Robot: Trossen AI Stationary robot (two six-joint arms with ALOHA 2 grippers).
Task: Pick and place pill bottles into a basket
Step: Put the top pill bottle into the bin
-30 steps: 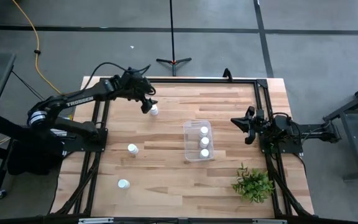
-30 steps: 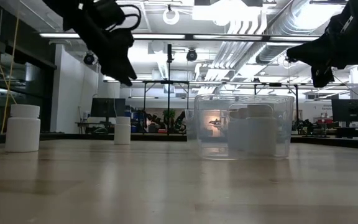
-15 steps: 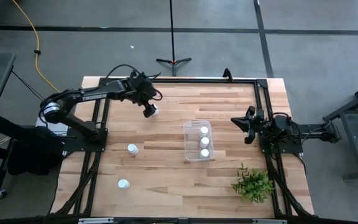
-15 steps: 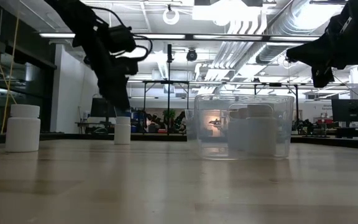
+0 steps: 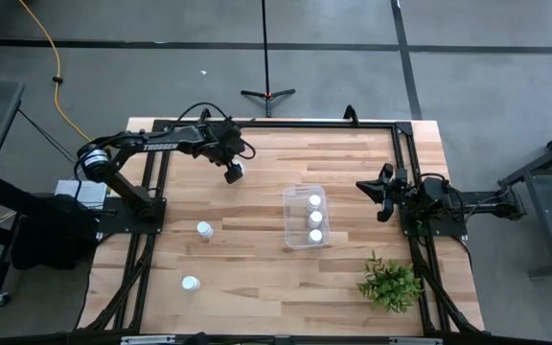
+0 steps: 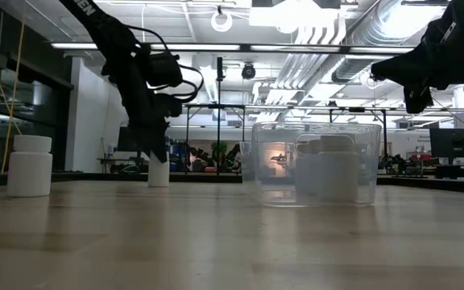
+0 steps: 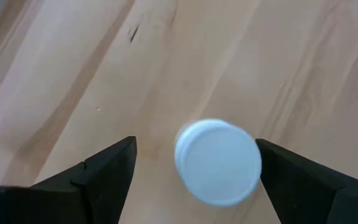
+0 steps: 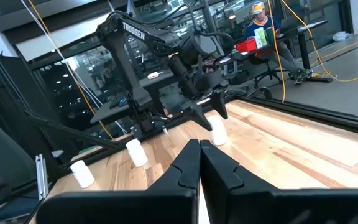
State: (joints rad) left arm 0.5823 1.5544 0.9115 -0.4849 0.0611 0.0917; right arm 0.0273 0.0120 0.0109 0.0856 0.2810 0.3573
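From above we see the left gripper (image 5: 232,172) over a pill bottle (image 5: 239,169) at the table's (image 5: 353,278) far side, its jaws hard to read; the left wrist view shows them spread wide with the white cap (image 7: 217,162) between the fingers (image 7: 107,168), untouched. The basket (image 5: 306,217) holds three bottles. The right gripper (image 5: 381,193) waits beside it, jaws pressed together.
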